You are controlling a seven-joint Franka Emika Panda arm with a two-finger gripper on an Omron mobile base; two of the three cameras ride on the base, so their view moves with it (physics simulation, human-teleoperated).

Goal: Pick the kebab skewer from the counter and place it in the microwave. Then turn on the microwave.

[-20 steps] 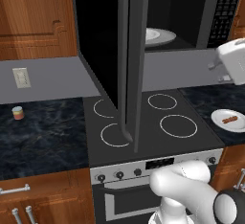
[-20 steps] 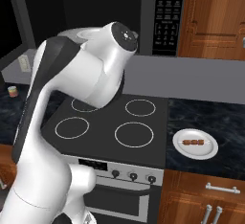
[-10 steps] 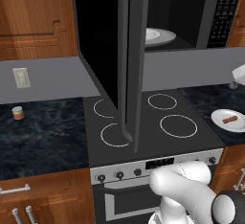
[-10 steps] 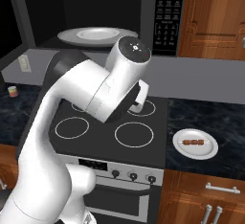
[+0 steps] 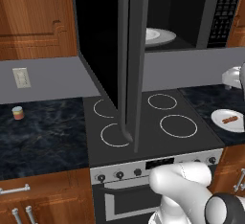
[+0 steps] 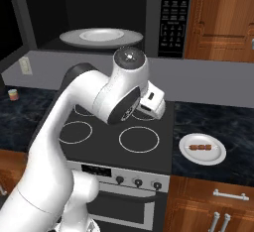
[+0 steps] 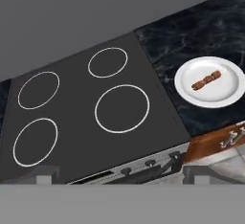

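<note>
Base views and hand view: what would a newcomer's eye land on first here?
Likely the microwave, its door swung wide open over the stovetop, with a white plate inside. Next, the skewer lying on a small plate on the counter right of the stovetop, and the white arm raised above the burners.

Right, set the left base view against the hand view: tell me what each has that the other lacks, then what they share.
Left base view alone: the grey-framed microwave with its black glass door swung open, the round white plate inside it, a white wall outlet and a small striped yellow-red cylinder.
Hand view alone: all four white stovetop rings in full, none hidden by the microwave door.
Both: the flat black stovetop with white rings, the black-blue marbled counter, and the reddish-brown kebab skewer lying on a round white plate.
</note>
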